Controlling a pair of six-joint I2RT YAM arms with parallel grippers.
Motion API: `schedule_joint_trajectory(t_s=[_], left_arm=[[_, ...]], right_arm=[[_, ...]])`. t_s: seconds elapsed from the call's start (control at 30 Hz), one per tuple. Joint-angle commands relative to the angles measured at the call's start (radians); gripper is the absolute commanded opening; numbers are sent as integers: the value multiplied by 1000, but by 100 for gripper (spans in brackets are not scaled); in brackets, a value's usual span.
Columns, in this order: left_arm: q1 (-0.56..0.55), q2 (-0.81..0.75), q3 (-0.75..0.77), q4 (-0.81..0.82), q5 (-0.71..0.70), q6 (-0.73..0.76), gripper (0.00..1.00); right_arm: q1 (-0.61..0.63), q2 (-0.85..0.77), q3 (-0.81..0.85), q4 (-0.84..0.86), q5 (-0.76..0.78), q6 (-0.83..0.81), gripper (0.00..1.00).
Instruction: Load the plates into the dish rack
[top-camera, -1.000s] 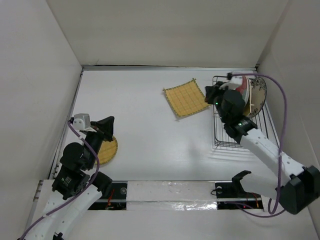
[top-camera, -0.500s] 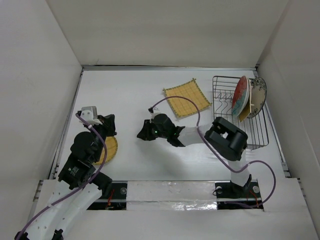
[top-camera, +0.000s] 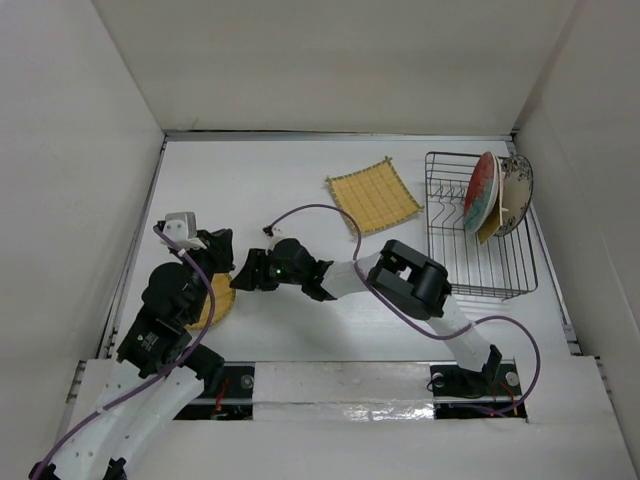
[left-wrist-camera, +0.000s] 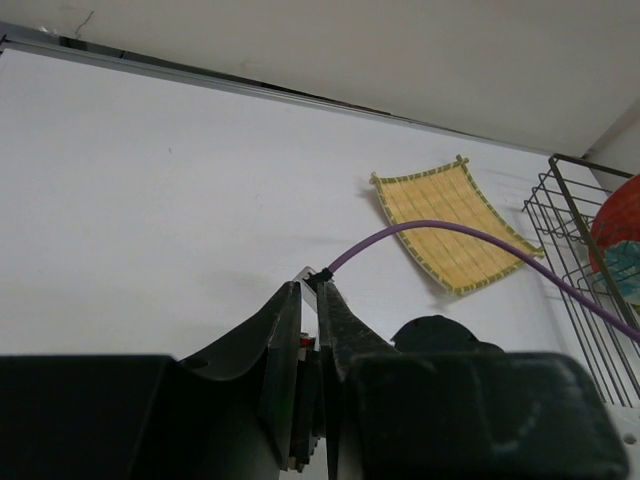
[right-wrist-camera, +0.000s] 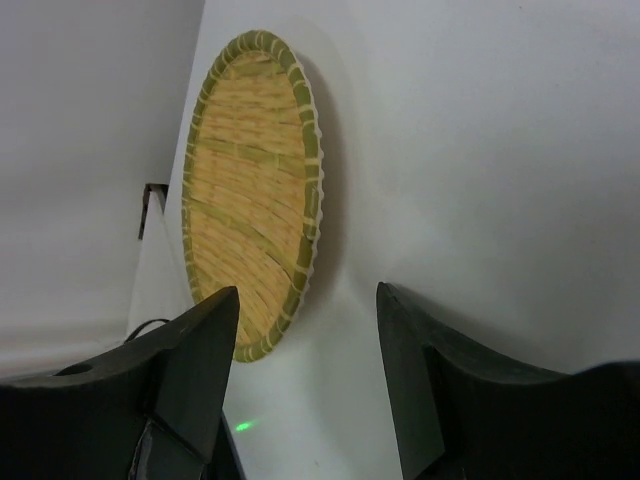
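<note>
The right gripper is holding its jaws wide and empty, with the round bamboo plate lying flat just ahead of them. The left gripper is hovering nearly closed by that plate, well apart from the dish rack.

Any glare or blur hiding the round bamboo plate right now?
Right wrist view: the round bamboo plate is sharp and evenly lit, soft shadow beside it; the right tool looks dark and slightly blurred. Top view: glare only on the shiny strip near the bases; the left arm overlaps the plate. Left wrist view: the left tool fills the bottom, dark.
</note>
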Motion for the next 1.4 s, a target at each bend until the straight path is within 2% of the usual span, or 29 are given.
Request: schedule_joint_trajectory(t_s=[0.0,0.13,0.3,0.53,0.73,0.93,0.97,1.0,1.17,1.37], left_arm=[[7,-19,5,49,25,4,11],[7,-31,6,52,34,5,11],[7,-40,3,56,41,5,12],[7,-48,3,58,45,8,13],[7,-51,3,58,51,8,13],[7,-60,3,58,53,6,13],[7,-60,3,58,54,8,13],[7,-62,3,58,56,6,13],[7,-71,3,58,64,8,15],[7,-101,-6,73,111,17,30]], right_arm=[[17,55,70,0,-7,50,63],[17,108,120,6,-29,88,63],[17,159,192,-17,-64,119,58],[17,178,229,-60,-69,117,40],[17,182,232,-71,-78,109,34],[17,174,219,-45,-98,109,15],[17,173,213,-34,-105,109,5],[17,170,208,-17,-112,116,0],[17,78,142,69,-96,116,0],[-46,-109,13,95,-17,42,0]])
